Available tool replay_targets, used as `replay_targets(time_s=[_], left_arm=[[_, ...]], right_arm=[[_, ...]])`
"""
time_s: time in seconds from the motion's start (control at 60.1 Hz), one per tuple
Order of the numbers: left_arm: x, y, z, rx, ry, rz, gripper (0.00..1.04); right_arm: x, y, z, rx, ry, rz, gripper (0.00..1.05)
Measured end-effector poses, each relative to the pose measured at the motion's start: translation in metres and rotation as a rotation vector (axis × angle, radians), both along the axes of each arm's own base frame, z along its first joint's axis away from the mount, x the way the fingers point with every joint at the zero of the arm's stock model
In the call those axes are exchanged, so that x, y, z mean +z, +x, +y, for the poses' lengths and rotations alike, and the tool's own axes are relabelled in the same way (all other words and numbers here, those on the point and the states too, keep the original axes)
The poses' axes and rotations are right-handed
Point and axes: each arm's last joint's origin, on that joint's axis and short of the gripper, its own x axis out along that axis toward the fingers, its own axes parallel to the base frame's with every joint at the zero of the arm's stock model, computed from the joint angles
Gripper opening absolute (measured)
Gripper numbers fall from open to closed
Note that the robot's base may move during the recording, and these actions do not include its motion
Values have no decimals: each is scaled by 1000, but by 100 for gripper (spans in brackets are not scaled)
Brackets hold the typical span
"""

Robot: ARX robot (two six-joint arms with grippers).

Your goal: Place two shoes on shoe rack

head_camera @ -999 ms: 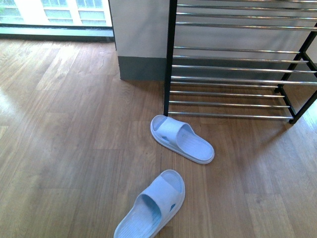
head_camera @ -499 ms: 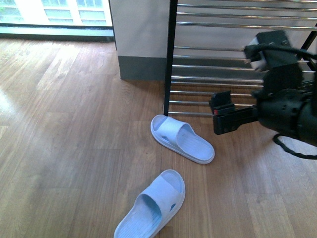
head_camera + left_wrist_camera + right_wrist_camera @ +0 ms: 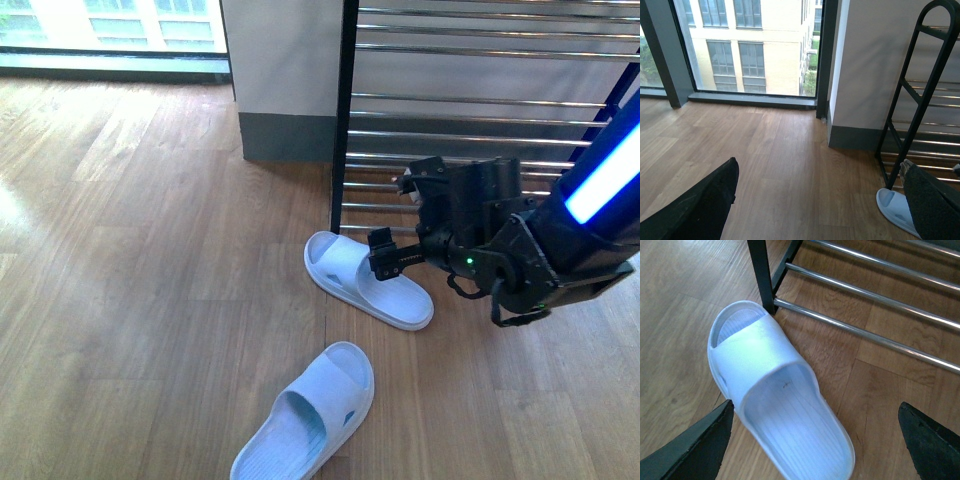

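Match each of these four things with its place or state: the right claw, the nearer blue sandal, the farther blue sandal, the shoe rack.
Things:
1. right claw
2. nearer sandal
3. farther sandal
4. shoe rack

Places or states:
A. lies alone, away from the rack
B. open, just above a sandal
C. tiers of chrome rods
D. toe end right by the rack

Pairs: 1-B, 2-A, 3-D, 4-C.

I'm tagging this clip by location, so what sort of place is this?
Probably an indoor home or apartment entryway. There is a wood floor, a tall shoe rack against the wall with a slide lying at its foot, and a floor-level window facing another building.
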Motion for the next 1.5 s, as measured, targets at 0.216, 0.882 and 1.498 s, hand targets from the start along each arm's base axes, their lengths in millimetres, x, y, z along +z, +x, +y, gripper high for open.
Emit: replay_targets(time_s=[0.216,0.882,1.498], left_arm=[[0,0,0,0,0,0,95],[0,0,0,0,0,0,95],[0,0,0,0,0,0,95]], right_arm=[[-39,37,4,60,-53,-14,95],[-48,46,-29,122,-51,-41,95],[-71,38,-39,169,-65,19,95]])
